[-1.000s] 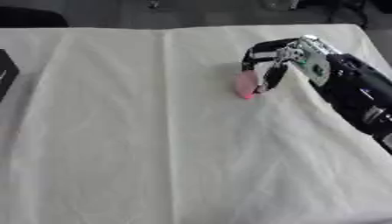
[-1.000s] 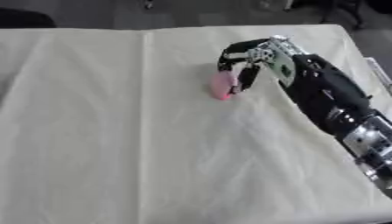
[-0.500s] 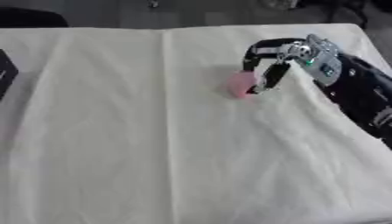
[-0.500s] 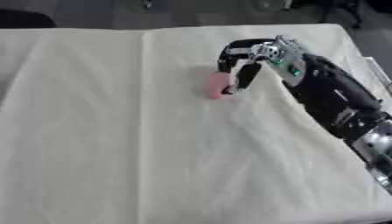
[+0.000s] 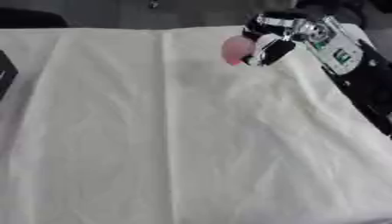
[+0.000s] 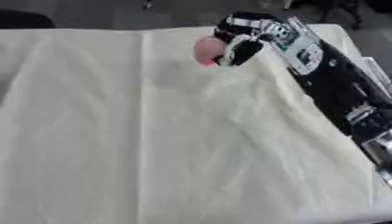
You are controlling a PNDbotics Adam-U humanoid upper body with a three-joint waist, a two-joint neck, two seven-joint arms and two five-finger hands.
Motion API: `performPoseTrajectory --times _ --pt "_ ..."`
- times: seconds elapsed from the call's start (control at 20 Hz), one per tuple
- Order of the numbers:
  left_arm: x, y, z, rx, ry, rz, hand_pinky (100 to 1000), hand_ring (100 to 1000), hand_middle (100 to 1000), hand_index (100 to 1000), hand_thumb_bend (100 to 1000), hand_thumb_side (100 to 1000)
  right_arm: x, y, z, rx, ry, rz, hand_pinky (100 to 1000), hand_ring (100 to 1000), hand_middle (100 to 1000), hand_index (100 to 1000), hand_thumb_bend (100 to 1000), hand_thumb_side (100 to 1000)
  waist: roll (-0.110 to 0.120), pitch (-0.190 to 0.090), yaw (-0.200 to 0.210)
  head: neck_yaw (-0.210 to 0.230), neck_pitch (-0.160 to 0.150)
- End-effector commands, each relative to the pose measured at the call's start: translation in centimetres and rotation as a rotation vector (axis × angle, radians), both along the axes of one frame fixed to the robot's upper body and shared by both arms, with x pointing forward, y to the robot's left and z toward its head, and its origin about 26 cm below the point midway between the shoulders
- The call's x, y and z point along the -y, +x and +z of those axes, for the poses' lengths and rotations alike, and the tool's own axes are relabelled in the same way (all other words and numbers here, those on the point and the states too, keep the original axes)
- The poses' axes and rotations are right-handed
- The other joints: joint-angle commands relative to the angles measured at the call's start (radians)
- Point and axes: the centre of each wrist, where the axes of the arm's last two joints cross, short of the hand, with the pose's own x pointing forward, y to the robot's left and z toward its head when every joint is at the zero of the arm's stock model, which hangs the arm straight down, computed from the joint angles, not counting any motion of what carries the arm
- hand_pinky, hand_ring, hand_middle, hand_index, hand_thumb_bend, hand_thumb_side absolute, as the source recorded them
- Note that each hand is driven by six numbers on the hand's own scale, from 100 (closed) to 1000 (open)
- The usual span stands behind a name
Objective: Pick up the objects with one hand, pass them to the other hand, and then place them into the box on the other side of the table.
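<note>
A: How far along does this look to you?

B: Early. The right hand (image 5: 277, 38) has its fingers curled round a small pink object (image 5: 236, 50), up at about one o'clock on the worktop (image 5: 191, 144). The object looks lifted clear of the cream cloth (image 6: 153, 153) rather than resting on it (there's a faint shadow under it, though I wouldn't swear to the gap).

A: So the pick-up is done?

B: I'd judge so, or as good as. What's left is everything else: the pass to the other hand, then the drop into the box.

A: And the left hand?

B: It shows in neither eye view, so the handover hasn't begun as far as I can tell.

A: Where's the box?

B: There's a dark shape (image 5: 5, 73) cut off at the nine o'clock edge in the left eye view. That could be the box on the far side, well apart from the pink object, but too little of it shows for me to say.

A: Any other objects waiting?

B: None that I can see on the cloth.

A: Any writing, brand or label?

B: Nothing readable. There's a pale panel with small green marks on the right forearm (image 5: 337, 50), but no letters can be made out, and the pink object is plain.
</note>
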Motion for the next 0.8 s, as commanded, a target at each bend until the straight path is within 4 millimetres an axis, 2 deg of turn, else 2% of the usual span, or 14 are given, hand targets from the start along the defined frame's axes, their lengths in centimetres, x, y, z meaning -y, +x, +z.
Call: performPoseTrajectory --times 0.05,0.4,0.65,0.8 --pt "-0.4 -0.4 1.9 0.046 0.033 0.004 803 642 608 698 735 444 -1.5 -1.1 1.4 0.027 0.081 0.027 741 584 505 523 100 100 0.021 -0.016 -0.002 0.008 -0.016" --pt "1.7 -0.4 3.1 0.046 0.103 -0.081 803 652 630 725 754 447 -7.1 -2.4 -1.1 -0.044 0.283 0.120 719 556 504 525 100 100 0.034 -0.019 -0.008 0.029 -0.024" --pt "4.0 -0.4 4.2 0.007 0.201 -0.183 808 666 646 748 780 432 -9.8 -2.8 -2.9 -0.059 0.347 0.116 714 551 504 527 100 100 0.038 -0.023 -0.010 0.047 -0.025" --pt "6.6 -0.7 5.2 0.002 0.283 -0.278 814 679 658 754 777 437 -11.8 -2.7 -4.2 -0.047 0.380 0.097 707 548 505 527 100 100 0.042 -0.026 -0.010 0.053 -0.022"
